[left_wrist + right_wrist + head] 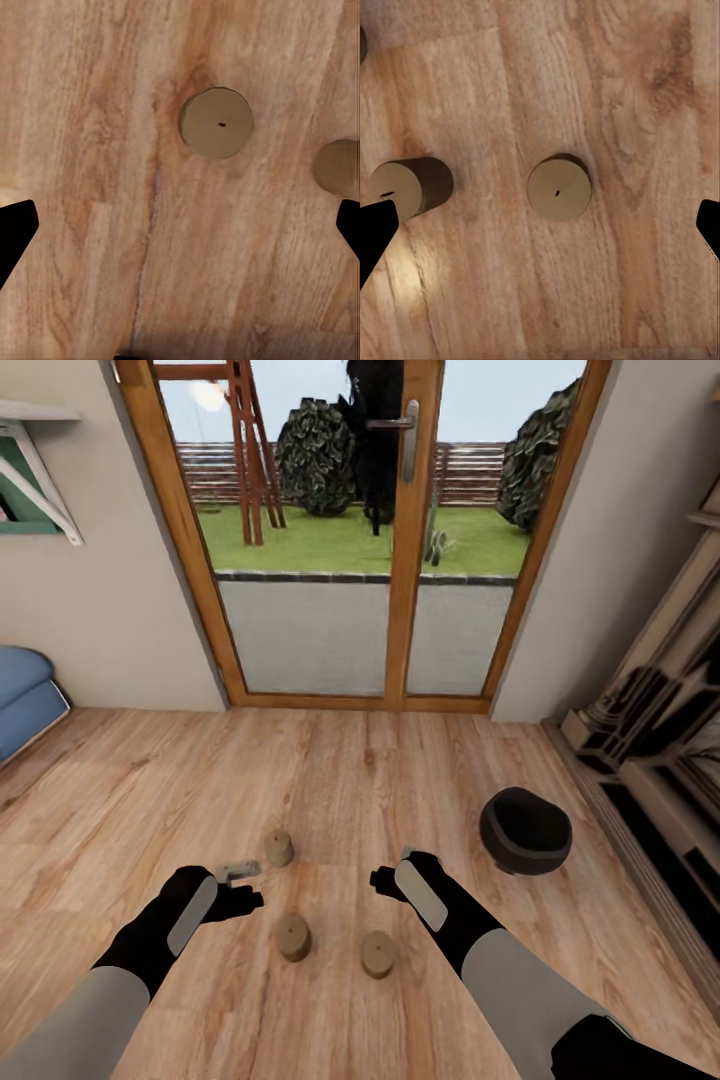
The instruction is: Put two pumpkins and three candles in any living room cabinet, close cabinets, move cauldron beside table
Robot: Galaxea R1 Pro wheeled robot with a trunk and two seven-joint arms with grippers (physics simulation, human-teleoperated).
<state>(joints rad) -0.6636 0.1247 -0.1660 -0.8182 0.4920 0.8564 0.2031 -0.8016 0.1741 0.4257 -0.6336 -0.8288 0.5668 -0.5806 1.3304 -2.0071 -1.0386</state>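
- Setting: living-room wooden floor [360, 780] in front of a glazed wooden door [330, 530] that looks onto a garden; blue cushion at one wall, beige fireplace along the other.
- Candles, three, on the floor, upright, none touching: far candle [279, 849] toward the door; middle candle [293, 937]; third candle [378, 953] just beside the middle one, on the right arm's side.
- Cauldron [525, 831]: black, upright on the floor, well apart from the candles, near the fireplace.
- Left pincer [240, 887]: fingers spread wide, holding nothing; hangs between the far and middle candles. Its wrist view looks straight down on one candle top [216, 123], off the midline between the fingers.
- Right pincer [392, 876]: spread wide, empty, above the third candle; its wrist view shows that candle [559, 187] roughly midway between the fingers, another [411, 185] near one finger.
- Step in hand, as judged: picking up candles.
- Handling note: centre each pincer over one wick, descend vertically, close low on the cylinder wall.
- Risk: short, smooth candles may tip or roll if one finger touches first; keep clear of the neighbouring candle.
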